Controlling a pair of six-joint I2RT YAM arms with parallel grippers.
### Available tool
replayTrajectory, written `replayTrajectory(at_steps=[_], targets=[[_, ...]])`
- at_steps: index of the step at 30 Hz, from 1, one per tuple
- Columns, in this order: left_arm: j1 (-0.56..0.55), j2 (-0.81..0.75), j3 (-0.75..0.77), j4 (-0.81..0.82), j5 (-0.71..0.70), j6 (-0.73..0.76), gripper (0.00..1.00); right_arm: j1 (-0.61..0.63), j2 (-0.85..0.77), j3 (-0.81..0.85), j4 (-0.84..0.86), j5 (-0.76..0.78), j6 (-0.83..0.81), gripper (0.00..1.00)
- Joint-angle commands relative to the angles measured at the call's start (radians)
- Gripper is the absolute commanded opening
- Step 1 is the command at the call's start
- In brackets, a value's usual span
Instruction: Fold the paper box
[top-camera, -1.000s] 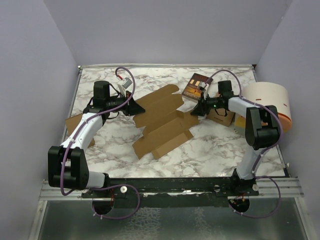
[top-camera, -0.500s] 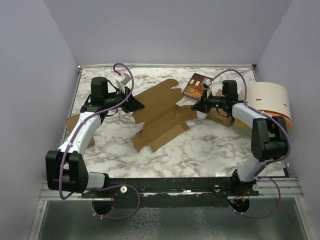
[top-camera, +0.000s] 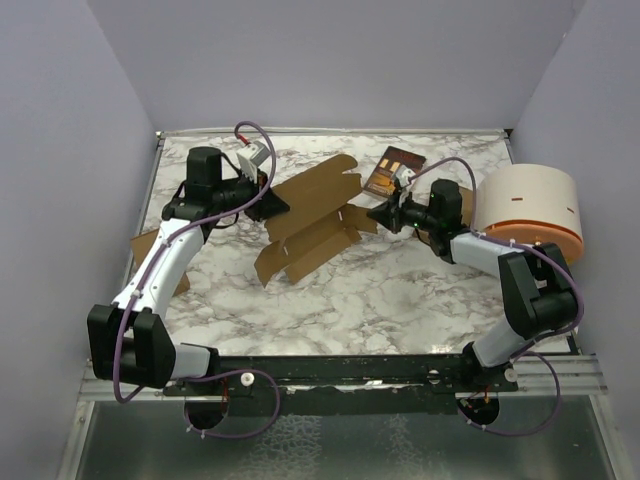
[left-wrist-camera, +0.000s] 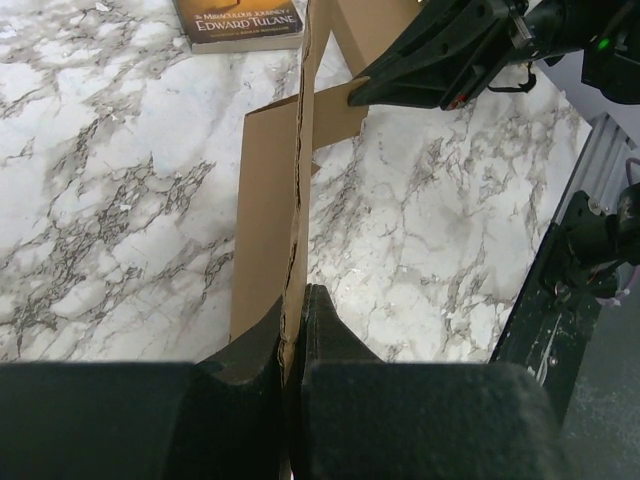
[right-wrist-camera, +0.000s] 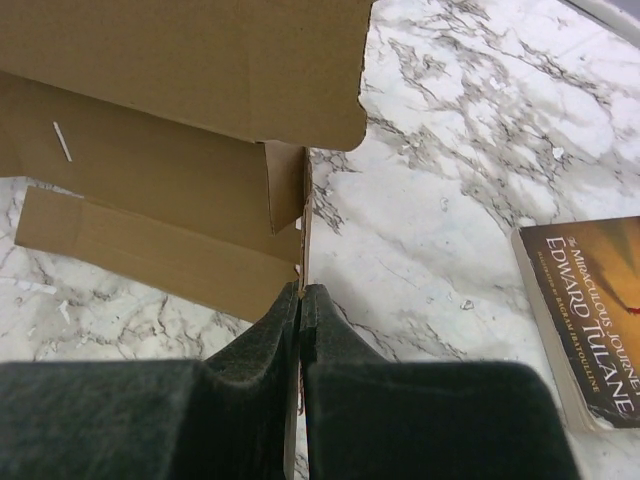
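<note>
The tan paper box (top-camera: 310, 225) lies partly folded at the table's middle, its panels raised between both grippers. My left gripper (top-camera: 272, 205) is shut on the box's left edge; in the left wrist view the fingertips (left-wrist-camera: 297, 300) pinch the cardboard sheet (left-wrist-camera: 265, 200) edge-on. My right gripper (top-camera: 375, 215) is shut on a flap at the box's right end; in the right wrist view its tips (right-wrist-camera: 301, 292) clamp a thin upright flap, with the box's panels (right-wrist-camera: 180, 80) spread beyond. The right gripper (left-wrist-camera: 440, 60) also shows at the top of the left wrist view.
A dark printed book (top-camera: 392, 170) lies behind the right gripper, also seen as the book (right-wrist-camera: 590, 310) and the book (left-wrist-camera: 240, 20). A round white drum (top-camera: 527, 205) with an orange band stands at the right. Spare cardboard (top-camera: 150, 245) lies at the left edge.
The right gripper has shut on the box's right flap and moved left. The box has been pushed narrower and its panels have risen. The left gripper stays shut on its edge.
</note>
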Motion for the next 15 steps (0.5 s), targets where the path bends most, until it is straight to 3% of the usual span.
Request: replayTrajectory(at_steps=[1,15], targets=[[-0.017,0.003,-0.005,-0.033,-0.019,0.037,0.00,0.000,0.000,-0.039,0.149,0.045,0.004,0.01],[-0.048,-0.055,-0.083,-0.027,-0.020,0.054,0.00,0.000,-0.024,-0.047,-0.064,-0.134,-0.111,0.01]])
